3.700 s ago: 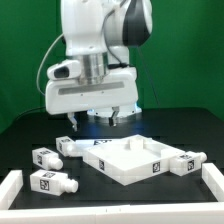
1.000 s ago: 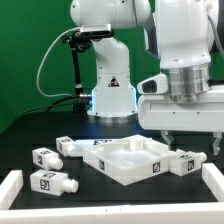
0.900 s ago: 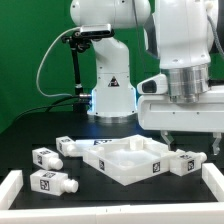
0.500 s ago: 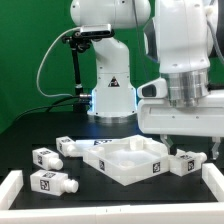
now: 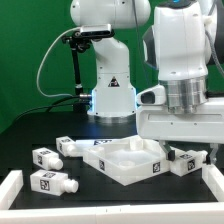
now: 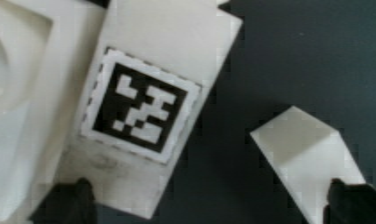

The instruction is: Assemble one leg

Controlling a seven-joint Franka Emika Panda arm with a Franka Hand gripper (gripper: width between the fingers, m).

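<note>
A stubby white leg (image 5: 188, 162) with a tag lies on the black table against the right side of the white square panel (image 5: 125, 160). My gripper (image 5: 192, 150) hangs open just above this leg, one finger on each side, touching nothing. In the wrist view the leg (image 6: 146, 100) fills the middle with its tag facing the camera, next to the panel (image 6: 14, 110). The dark fingertips (image 6: 69, 203) stand wide apart, and the gripper (image 6: 211, 205) holds nothing.
Three more legs lie at the exterior view's left: one by the panel's corner (image 5: 72, 146), two nearer the front (image 5: 45, 157) (image 5: 50, 183). A white wall (image 5: 12, 185) borders the table's front. One end of this wall lies beside the leg.
The gripper has moved from above the panel's back left side to the exterior view's right. Over the last second it has come down closer to the right leg. No parts have moved.
</note>
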